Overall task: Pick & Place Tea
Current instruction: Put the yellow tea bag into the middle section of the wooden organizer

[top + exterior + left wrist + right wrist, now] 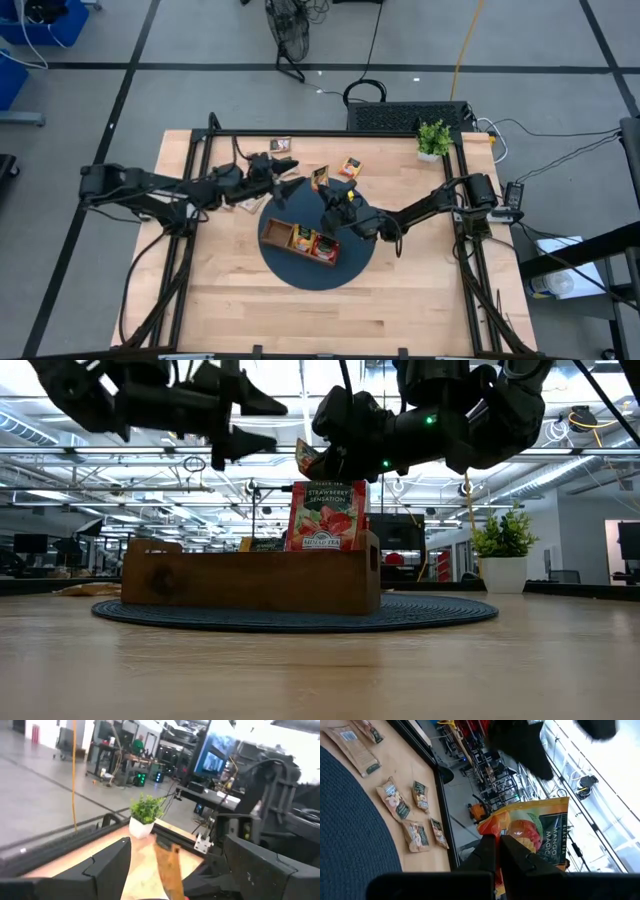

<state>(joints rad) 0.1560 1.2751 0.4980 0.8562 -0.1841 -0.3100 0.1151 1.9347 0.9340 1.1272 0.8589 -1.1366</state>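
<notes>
Right hand clamped on an orange tea sachet, raised behind the wooden tray on the counter. Left hand fingers apart, empty, hovering beside it.

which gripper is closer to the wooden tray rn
Right. The right gripper, shut on an orange tea sachet, hovers behind the wooden tray; the open left gripper hangs farther back, off the blue mat.

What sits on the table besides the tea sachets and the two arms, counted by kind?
Wooden tray: 1
Round blue mat: 1
Potted plant: 1
Total: 3
</notes>
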